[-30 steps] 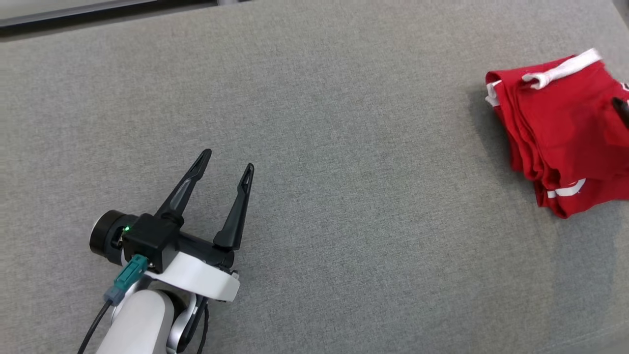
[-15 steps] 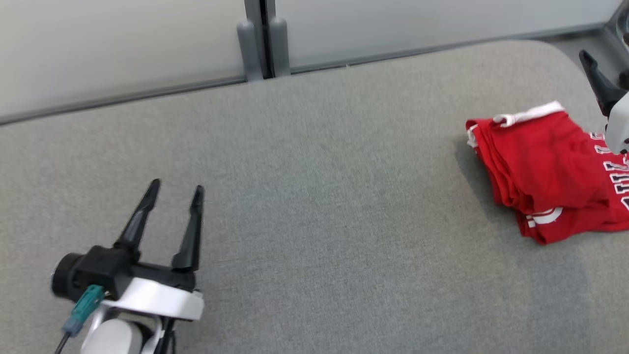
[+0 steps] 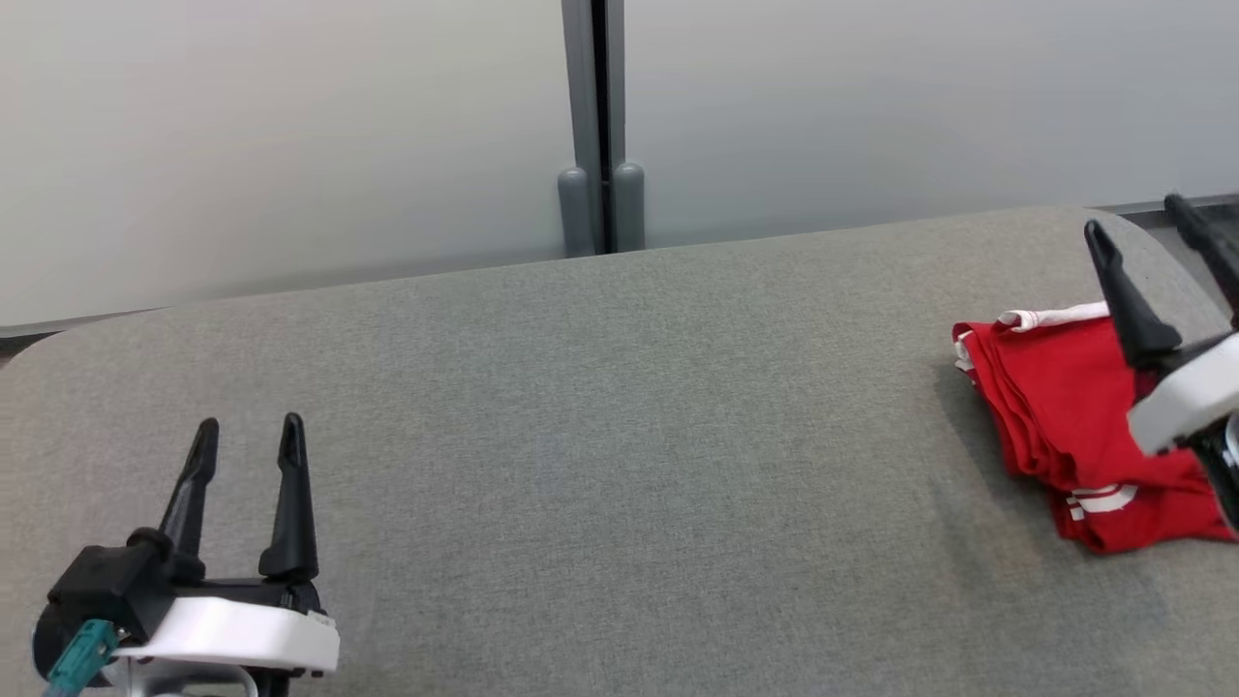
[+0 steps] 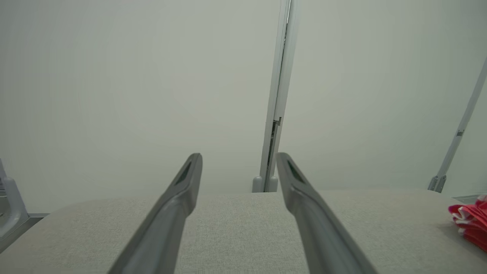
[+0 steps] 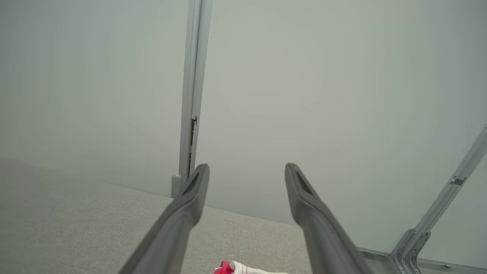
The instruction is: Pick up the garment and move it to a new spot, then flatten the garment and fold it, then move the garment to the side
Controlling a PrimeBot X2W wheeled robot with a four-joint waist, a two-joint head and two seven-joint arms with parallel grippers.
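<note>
Red garment [image 3: 1050, 407] lay folded near right end of grey worktop [image 3: 619, 455]. Left claw [image 3: 249, 424] and right claw [image 3: 1134, 216] both gaped wide, holding nothing; the right hung over the garment. Judged: move-aside step looks complete. Next: draw both arms back to rest.

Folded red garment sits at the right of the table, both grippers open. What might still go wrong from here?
1. The right gripper stands open well above the garment; if it came back down, a finger might catch the white trim and pull the folds apart.
2. The garment lies near the rounded right corner of the table, so a small nudge might push part of it over the edge.
</note>
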